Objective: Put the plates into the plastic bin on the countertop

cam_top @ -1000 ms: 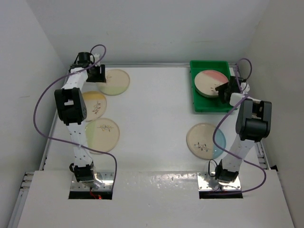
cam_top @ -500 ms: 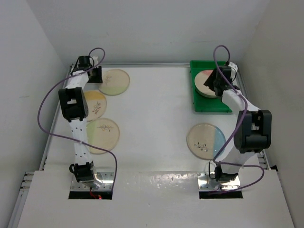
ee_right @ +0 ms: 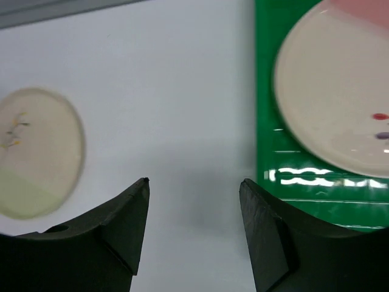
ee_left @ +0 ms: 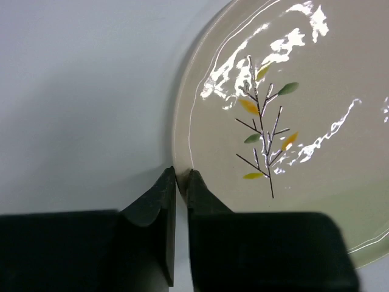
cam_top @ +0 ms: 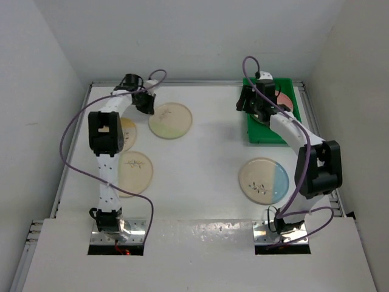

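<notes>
L gripper (ee_left: 181, 176) pinches the rim of the round cream ceramic plate w/ green segment (ee_left: 273, 121) on the white countertop (cam_top: 206, 158). R gripper (ee_right: 194, 185) spread, empty, by the bright green plastic bin (ee_right: 265, 121). Pink-segment plate (ee_right: 331, 85) is in; four visible outside.

setting: robot lab cell | cues: plain white walls (cam_top: 182, 36); countertop (cam_top: 206, 146) with bolted arms (cam_top: 103, 131)
</notes>
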### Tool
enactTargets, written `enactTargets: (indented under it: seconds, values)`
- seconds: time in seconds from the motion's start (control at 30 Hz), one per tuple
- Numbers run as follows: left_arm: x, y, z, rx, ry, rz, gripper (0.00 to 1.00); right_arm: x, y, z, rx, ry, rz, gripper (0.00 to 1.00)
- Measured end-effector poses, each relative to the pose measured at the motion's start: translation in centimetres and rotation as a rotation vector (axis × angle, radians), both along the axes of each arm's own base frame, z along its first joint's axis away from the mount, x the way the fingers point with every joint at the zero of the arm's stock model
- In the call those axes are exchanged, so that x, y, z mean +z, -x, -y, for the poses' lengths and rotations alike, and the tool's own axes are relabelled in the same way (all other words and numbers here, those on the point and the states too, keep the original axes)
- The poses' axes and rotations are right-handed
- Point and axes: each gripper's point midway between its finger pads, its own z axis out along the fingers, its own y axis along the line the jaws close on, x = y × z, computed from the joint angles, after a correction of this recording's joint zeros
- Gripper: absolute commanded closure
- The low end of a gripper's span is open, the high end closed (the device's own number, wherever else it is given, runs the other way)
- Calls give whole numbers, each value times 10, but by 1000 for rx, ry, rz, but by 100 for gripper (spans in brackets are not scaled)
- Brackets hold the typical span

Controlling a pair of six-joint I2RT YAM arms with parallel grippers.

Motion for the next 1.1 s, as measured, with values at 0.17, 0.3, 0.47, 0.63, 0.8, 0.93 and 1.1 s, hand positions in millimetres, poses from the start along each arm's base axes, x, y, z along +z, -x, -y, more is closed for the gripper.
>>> enactTargets:
  seconds: [0.17, 0.3, 0.47, 0.63, 0.8, 0.93, 1.1]
  values:
    - [-7, 45, 87, -244, -33, -80, 62, -13, 13, -33, 107, -12, -38, 39]
    - [-9, 74, 131, -357, -32, -129, 70, -24, 23, -43, 163, -26, -69, 37]
    - [-8, 80, 143, -366, -25, -146, 100, -33, 34, -66, 289, -90, -109, 34]
    - [-5, 82, 144, -371, -22, -145, 100, -61, 45, -91, 430, -163, -211, 33]
    - [7, 106, 147, -435, -21, -181, 100, -104, 63, -116, 569, -256, -361, 30]
    - [37, 118, 159, -488, -16, -143, 100, -134, 70, -131, 628, -320, -443, 30]
    - [69, 122, 173, -521, 1, -78, 100, -144, 68, -156, 696, -423, -450, 37]
